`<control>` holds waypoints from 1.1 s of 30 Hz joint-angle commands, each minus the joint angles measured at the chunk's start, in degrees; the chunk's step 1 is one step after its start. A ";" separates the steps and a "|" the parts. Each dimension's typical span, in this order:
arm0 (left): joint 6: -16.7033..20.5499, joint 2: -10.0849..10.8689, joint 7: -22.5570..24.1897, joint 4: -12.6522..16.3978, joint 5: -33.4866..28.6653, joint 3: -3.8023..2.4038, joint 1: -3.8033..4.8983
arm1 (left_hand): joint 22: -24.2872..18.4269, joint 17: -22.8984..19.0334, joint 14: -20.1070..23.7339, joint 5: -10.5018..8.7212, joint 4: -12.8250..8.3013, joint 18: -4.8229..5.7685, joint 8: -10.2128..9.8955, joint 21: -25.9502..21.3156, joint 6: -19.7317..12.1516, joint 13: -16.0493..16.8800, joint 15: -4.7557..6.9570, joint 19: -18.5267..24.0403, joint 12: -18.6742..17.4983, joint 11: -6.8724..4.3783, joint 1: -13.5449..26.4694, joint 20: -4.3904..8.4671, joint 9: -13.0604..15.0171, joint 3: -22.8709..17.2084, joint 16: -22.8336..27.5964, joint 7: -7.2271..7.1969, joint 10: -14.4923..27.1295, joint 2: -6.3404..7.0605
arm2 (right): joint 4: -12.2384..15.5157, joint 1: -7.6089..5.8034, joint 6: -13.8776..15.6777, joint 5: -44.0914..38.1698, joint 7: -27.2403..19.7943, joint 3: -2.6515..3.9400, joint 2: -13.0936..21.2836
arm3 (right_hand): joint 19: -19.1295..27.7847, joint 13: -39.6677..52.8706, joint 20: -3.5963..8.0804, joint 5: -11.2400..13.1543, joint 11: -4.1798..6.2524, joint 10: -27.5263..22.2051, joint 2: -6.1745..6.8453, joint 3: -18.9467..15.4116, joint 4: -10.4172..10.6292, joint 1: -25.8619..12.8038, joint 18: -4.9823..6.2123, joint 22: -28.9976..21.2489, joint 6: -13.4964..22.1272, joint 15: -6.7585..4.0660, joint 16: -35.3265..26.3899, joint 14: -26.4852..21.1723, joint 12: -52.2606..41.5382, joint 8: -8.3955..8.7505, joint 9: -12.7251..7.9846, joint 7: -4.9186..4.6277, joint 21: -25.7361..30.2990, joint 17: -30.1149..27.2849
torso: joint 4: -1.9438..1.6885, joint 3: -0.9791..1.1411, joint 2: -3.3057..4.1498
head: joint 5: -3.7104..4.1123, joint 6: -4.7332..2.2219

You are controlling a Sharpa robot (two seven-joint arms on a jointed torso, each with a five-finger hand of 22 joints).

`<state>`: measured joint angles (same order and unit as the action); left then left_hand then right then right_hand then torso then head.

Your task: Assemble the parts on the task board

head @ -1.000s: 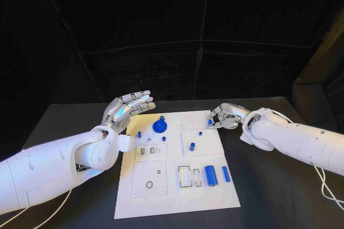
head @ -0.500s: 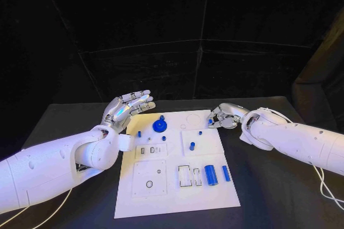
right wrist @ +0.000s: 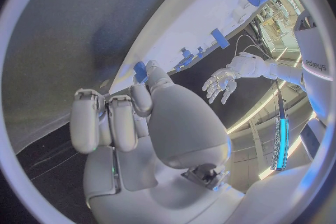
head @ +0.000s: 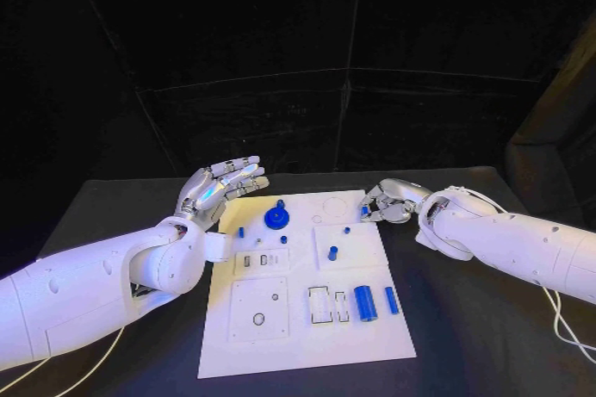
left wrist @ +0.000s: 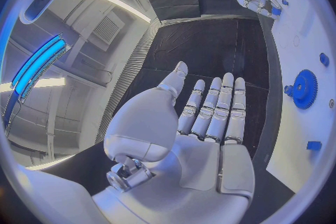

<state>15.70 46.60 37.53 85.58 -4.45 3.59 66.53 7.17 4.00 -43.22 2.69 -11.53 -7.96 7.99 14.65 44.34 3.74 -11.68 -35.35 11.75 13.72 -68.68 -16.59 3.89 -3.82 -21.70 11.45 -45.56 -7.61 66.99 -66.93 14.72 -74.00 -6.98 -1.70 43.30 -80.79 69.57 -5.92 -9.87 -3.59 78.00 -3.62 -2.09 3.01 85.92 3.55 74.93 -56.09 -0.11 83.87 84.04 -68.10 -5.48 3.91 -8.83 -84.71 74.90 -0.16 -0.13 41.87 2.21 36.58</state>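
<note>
Your right robot hand (head: pixel 388 201) pinches a small blue part (head: pixel 364 212) at its fingertips, over the task board (head: pixel 306 345) edge. Light, stiff, slippery; grip its sides. Left robot hand (head: pixel 227 183) spread wide, empty.

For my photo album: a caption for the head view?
Left hand raised open, right hand pinching a small blue part at the task board.

The left robot hand (head: pixel 225 183) hovers open-fingered off the task board's (head: pixel 304 328) far left corner; the right robot hand (head: pixel 388 201) pinches a small blue part (head: pixel 364 212) at its far right edge.
</note>
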 commanded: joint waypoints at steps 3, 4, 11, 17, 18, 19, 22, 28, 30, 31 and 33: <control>-0.64 0.02 0.23 0.10 0.29 -0.06 0.08 | -0.08 -0.05 0.28 0.15 -0.30 -0.84 0.38 0.17 -0.13 -0.07 -0.07 -0.48 0.25 0.10 -0.15 0.05 -0.08 0.13 -0.25 5.26 0.34 -0.54 | -0.09 -0.09 -0.46 -0.48 -0.03 0.03 -0.04 | -0.34 -0.10 0.04 0.25 -0.06 0.05 0.16 0.38 0.06 -0.54 -0.75 2.73 0.53 -0.42 0.05 3.43 0.33 0.30 -0.11 -0.13 -0.24 2.87 | 0.01 -0.01 -0.01 | 0.03 0.13; -0.64 0.03 0.22 0.11 0.29 -0.06 0.08 | -0.08 -0.05 0.28 0.15 -0.30 -0.84 0.38 0.17 -0.13 -0.07 -0.07 -0.48 0.25 0.10 -0.15 0.05 -0.08 0.13 -0.25 5.26 0.34 -0.54 | -0.12 -0.09 -0.49 -0.48 -0.03 0.03 -0.04 | -0.34 -0.14 0.03 0.25 -0.07 0.02 0.19 0.38 0.05 -0.58 -0.75 2.72 0.57 -0.42 0.05 3.43 0.38 0.34 -0.12 -0.14 -0.23 2.87 | 0.01 -0.01 0.00 | 0.06 0.11; -0.66 0.05 0.20 0.15 0.29 -0.06 0.08 | -0.08 -0.05 0.28 0.15 -0.30 -0.84 0.38 0.17 -0.13 -0.07 -0.07 -0.48 0.25 0.10 -0.15 0.05 -0.08 0.13 -0.25 5.26 0.34 -0.54 | -0.21 -0.09 -0.69 -0.48 -0.07 0.03 -0.04 | -0.34 -0.15 0.02 0.27 -0.10 0.00 0.32 0.40 0.01 -0.67 -0.75 2.72 0.71 -0.39 0.07 3.44 0.41 0.45 -0.15 -0.17 -0.23 2.92 | -0.03 0.00 -0.02 | 0.01 0.11; -0.70 0.08 0.20 0.23 0.29 -0.06 0.08 | -0.08 -0.05 0.28 0.15 -0.30 -0.84 0.38 0.17 -0.13 -0.07 -0.07 -0.48 0.25 0.10 -0.15 0.05 -0.08 0.13 -0.25 5.26 0.34 -0.54 | -0.04 -0.09 1.40 -0.48 -0.35 0.03 -0.02 | -1.13 0.86 0.10 0.14 0.34 0.82 -0.91 1.75 -0.20 -0.48 -0.97 3.81 -1.48 -0.65 0.53 3.65 -0.71 -0.52 0.22 0.44 -0.69 3.82 | -0.01 -0.02 -0.01 | -0.03 0.28; -0.70 0.10 0.18 0.26 0.29 -0.06 0.08 | -0.08 -0.05 0.28 0.15 -0.30 -0.84 0.38 0.17 -0.13 -0.07 -0.07 -0.48 0.25 0.10 -0.15 0.05 -0.08 0.13 -0.25 5.26 0.34 -0.54 | 0.09 -0.08 2.38 -0.47 -0.26 0.04 0.01 | -1.38 1.37 0.25 0.24 0.59 1.21 -1.44 2.47 -0.43 -0.20 -1.04 4.15 -2.27 -0.85 0.66 3.71 -1.25 -0.89 0.31 0.74 -0.84 4.06 | 0.06 0.01 0.00 | -0.18 0.31; -0.70 0.11 0.17 0.27 0.29 -0.06 0.08 | -0.08 -0.05 0.28 0.15 -0.30 -0.84 0.38 0.17 -0.13 -0.07 -0.07 -0.48 0.25 0.10 -0.15 0.05 -0.08 0.13 -0.25 5.26 0.34 -0.54 | 0.19 -0.08 2.66 -0.44 -0.12 0.04 0.05 | -1.42 1.73 0.34 0.30 0.76 1.47 -1.67 2.83 -0.56 -0.10 -1.05 4.21 -2.89 -0.97 0.71 3.73 -1.63 -1.19 0.41 0.95 -0.87 4.15 | 0.07 0.02 0.00 | -0.24 0.33; -0.54 0.17 0.05 0.24 0.29 -0.06 0.08 | -0.10 -0.06 0.31 0.15 -0.34 -0.83 0.37 0.17 -0.16 -0.07 -0.08 -0.48 0.24 0.11 -0.13 0.05 -0.09 0.12 -0.24 5.27 0.39 -0.55 | 0.95 -0.08 3.76 0.01 0.69 0.05 0.43 | -1.56 2.00 0.65 0.37 1.21 1.85 -1.99 3.41 -0.37 -0.76 -1.09 4.39 -4.34 -1.32 0.60 3.68 -1.86 -1.90 0.59 1.51 -0.95 3.94 | 0.01 0.05 0.00 | -0.41 0.38; -0.20 0.57 -0.01 0.13 0.30 -0.06 0.09 | -0.10 -0.06 0.31 0.15 -0.34 -0.83 0.37 0.17 -0.17 -0.07 -0.08 -0.48 0.24 0.11 -0.14 0.05 -0.09 0.12 -0.24 5.28 0.39 -0.56 | 3.90 -0.12 6.21 0.78 2.89 0.10 1.94 | -1.88 1.78 1.02 0.31 1.60 1.98 -2.04 4.01 -0.33 -1.30 -1.19 4.82 -5.13 -1.69 0.48 3.63 -1.49 -2.21 0.61 1.95 -1.13 3.77 | 0.10 -0.12 -0.30 | -0.76 0.37; -0.22 0.68 -0.02 -0.03 0.30 -0.06 0.10 | -0.10 -0.06 0.31 0.15 -0.34 -0.83 0.37 0.17 -0.17 -0.07 -0.08 -0.48 0.24 0.11 -0.14 0.05 -0.09 0.12 -0.24 5.28 0.39 -0.56 | 5.31 -0.16 6.86 0.90 3.88 0.12 2.53 | -1.93 1.81 1.11 0.37 1.63 2.05 -1.87 4.07 -0.26 -1.62 -1.20 4.88 -5.09 -1.75 0.47 3.63 -1.47 -2.14 0.54 1.95 -1.15 3.77 | 0.10 -0.18 -0.40 | -0.88 0.28; -0.18 0.70 -0.02 -0.24 0.30 -0.06 0.12 | -0.10 -0.06 0.31 0.15 -0.34 -0.83 0.37 0.17 -0.17 -0.07 -0.08 -0.48 0.24 0.11 -0.14 0.05 -0.09 0.12 -0.24 5.28 0.39 -0.56 | 6.20 -0.19 7.22 0.95 4.50 0.13 2.82 | -1.95 1.81 1.15 0.37 1.64 2.09 -1.77 4.10 -0.21 -1.81 -1.21 4.90 -5.08 -1.78 0.47 3.63 -1.45 -2.11 0.51 1.96 -1.17 3.78 | 0.07 -0.24 -0.49 | -1.01 0.10; -0.08 0.74 0.02 -0.68 0.30 -0.06 0.13 | -0.10 -0.06 0.31 0.15 -0.36 -0.83 0.38 0.17 -0.16 -0.07 -0.08 -0.48 0.25 0.11 -0.15 0.05 -0.09 0.09 -0.25 5.28 0.39 -0.59 | 7.69 -0.27 7.67 1.01 5.52 0.15 3.17 | -1.95 1.83 1.21 0.28 1.66 2.14 -1.63 4.14 -0.14 -2.06 -1.21 4.90 -5.08 -1.81 0.48 3.64 -1.43 -2.07 0.46 1.97 -1.16 3.83 | 0.03 -0.34 -0.72 | -1.21 0.16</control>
<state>15.75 47.28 37.28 85.06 -4.43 3.59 66.53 7.15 4.01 -43.22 2.69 -11.53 -7.96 7.99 14.65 44.34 3.74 -11.68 -35.35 11.75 13.72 -68.68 -16.59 3.89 -3.82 -21.70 11.45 -45.56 -7.61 74.04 -66.99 19.37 -73.55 -4.09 -1.64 46.48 -82.55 69.94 -4.81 -9.30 -3.05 78.95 -5.02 1.80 2.92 84.43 2.61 74.92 -58.90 -1.45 84.19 83.96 -68.94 -7.49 4.17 -8.33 -85.64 74.90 -0.09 -0.30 41.46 1.18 36.76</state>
